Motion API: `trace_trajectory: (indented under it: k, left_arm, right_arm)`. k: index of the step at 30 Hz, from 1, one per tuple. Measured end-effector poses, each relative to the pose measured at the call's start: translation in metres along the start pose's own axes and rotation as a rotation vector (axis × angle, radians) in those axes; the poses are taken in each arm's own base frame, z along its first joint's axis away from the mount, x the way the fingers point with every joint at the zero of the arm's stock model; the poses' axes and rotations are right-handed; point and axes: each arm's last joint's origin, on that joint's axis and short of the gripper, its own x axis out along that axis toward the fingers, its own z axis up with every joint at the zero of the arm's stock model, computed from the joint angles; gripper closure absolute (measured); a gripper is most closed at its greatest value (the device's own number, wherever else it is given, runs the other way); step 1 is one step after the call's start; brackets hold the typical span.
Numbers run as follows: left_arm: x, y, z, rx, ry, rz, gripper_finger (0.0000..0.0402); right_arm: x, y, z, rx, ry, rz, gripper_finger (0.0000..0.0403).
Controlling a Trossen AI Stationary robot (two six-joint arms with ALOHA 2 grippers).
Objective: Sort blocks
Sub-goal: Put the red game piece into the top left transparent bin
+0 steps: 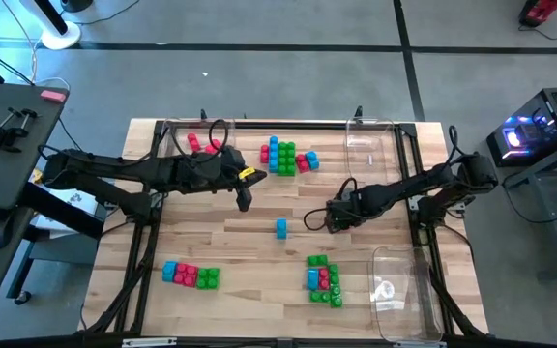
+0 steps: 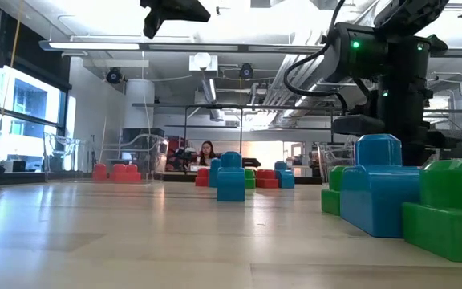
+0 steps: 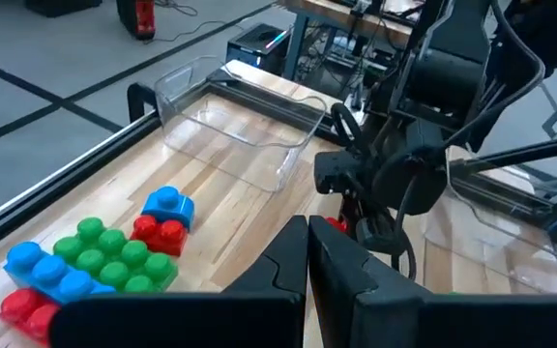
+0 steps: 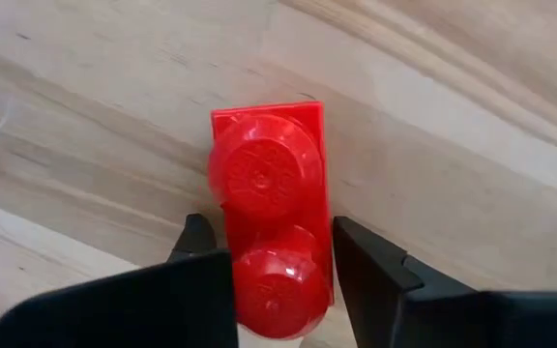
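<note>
A red two-stud block (image 4: pixel 269 174) lies studs up on the wooden table (image 1: pixel 259 251), right of the middle. My right gripper (image 1: pixel 337 220) points down over it and is closing on it. My left gripper (image 1: pixel 245 198) hangs shut and empty above the table's middle left; its closed fingers (image 3: pixel 307 280) show in the left wrist view. A lone blue block (image 1: pixel 281 227) stands between the two grippers. Mixed red, blue and green blocks sit in a far-centre cluster (image 1: pixel 283 155), a near-left row (image 1: pixel 190 275) and a near-right cluster (image 1: pixel 324 278). My right gripper is closing on the red block's two long sides (image 4: pixel 319 253) with its two fingers, at the end under one stud. The fingers come from above, pointing down, and lie across the block. The block rests flat on the table, studs up.
Clear plastic trays stand at the far left (image 1: pixel 177 135), with red blocks (image 1: pixel 201 143) in it, at the far right (image 1: pixel 370 145) and at the near right (image 1: pixel 399 290). A black rail frames the table's edges (image 1: pixel 424 184). Bare wood lies along the near middle.
</note>
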Motion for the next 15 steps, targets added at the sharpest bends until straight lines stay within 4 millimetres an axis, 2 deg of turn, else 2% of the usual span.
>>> trace_trajectory:
  k: [4, 9, 11, 15]
  left_arm:
    - [-0.005, -0.002, 0.010, 0.010, -0.082, -0.046, 0.0401]
    - [-0.031, -0.001, 0.036, 0.095, -0.290, -0.096, 0.0401]
    - [-0.045, 0.003, 0.043, 0.127, -0.349, -0.094, 0.0401]
    - [-0.068, 0.013, 0.052, 0.096, -0.411, -0.009, 0.0399]
  right_arm:
    - [0.000, 0.000, 0.000, -0.026, 0.002, 0.003, 0.0341]
    - [-0.007, 0.000, 0.001, -0.106, -0.010, 0.007, 0.0393]
    - [-0.019, 0.003, 0.003, -0.141, -0.049, 0.019, 0.0392]
    - [-0.058, 0.018, 0.015, -0.229, -0.222, 0.152, 0.0390]
